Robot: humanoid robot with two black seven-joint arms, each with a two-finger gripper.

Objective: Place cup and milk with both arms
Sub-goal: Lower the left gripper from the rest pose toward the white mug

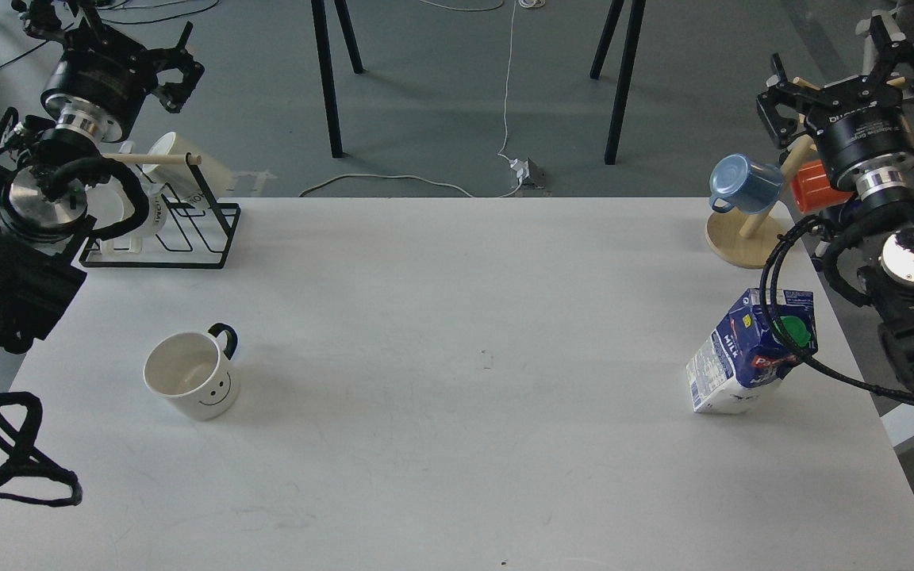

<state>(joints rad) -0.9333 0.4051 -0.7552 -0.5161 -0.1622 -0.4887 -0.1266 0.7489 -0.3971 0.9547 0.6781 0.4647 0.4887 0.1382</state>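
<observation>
The cup [191,386], a white mug with a black handle and a smiley face, stands upright on the left part of the white table [457,444]. The milk [750,353], a blue and white carton with a green cap, stands near the table's right edge, partly crossed by a black cable. My left gripper [108,40] is open and empty at the far left, beyond the table's back corner and well away from the cup. My right gripper [842,71] is open and empty at the far right, above and behind the milk.
A black wire rack [179,230] with plain white mugs stands at the back left corner. A wooden mug tree [743,242] with a blue mug [743,184] and an orange mug [814,186] stands at the back right. Black stand legs [330,79] rise behind the table.
</observation>
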